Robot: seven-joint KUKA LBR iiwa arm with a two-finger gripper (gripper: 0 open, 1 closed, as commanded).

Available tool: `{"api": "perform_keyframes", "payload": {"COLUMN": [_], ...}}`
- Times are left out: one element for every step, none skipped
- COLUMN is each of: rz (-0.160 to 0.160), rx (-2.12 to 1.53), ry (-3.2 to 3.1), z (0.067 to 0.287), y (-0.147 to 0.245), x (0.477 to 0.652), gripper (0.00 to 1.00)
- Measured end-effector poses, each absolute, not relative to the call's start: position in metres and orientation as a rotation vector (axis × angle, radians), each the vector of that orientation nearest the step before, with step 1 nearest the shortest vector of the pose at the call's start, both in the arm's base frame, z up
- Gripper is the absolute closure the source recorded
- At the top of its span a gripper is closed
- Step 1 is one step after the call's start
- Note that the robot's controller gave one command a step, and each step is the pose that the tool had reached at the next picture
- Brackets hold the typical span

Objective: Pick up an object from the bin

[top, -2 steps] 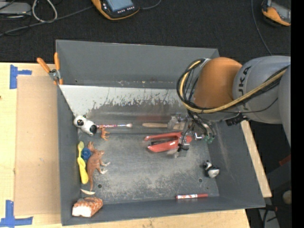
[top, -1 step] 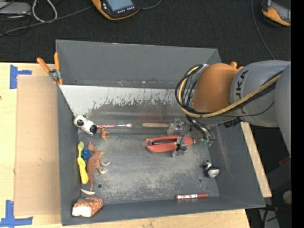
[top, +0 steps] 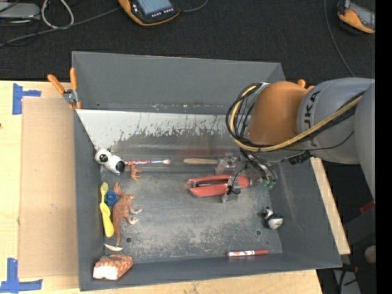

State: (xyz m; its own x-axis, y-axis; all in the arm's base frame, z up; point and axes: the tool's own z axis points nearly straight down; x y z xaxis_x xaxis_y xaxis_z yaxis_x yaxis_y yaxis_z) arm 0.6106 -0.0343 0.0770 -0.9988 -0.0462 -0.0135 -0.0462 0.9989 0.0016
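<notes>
One red flat tool (top: 211,187) lies at centre, jaws at its three-o'clock end, their state I cannot tell; one red marker (top: 248,253) at five o'clock; one orange dinosaur (top: 124,208) at nine.

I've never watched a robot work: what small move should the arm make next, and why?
Probably a small drop straight down: the gripper is over the right end of the long red object mid-bin, though a wooden stick lies close by.
</notes>
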Motion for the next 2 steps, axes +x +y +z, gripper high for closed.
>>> {"api": "perform_keyframes", "payload": {"rz": [0.004, 0.004], "rx": [-0.066, -0.194], "ry": [3.133, 3.13], "z": [0.154, 0.245], "y": [-0.018, -0.019], "x": [0.608, 0.606], "gripper": [1.0, 1.0]}}
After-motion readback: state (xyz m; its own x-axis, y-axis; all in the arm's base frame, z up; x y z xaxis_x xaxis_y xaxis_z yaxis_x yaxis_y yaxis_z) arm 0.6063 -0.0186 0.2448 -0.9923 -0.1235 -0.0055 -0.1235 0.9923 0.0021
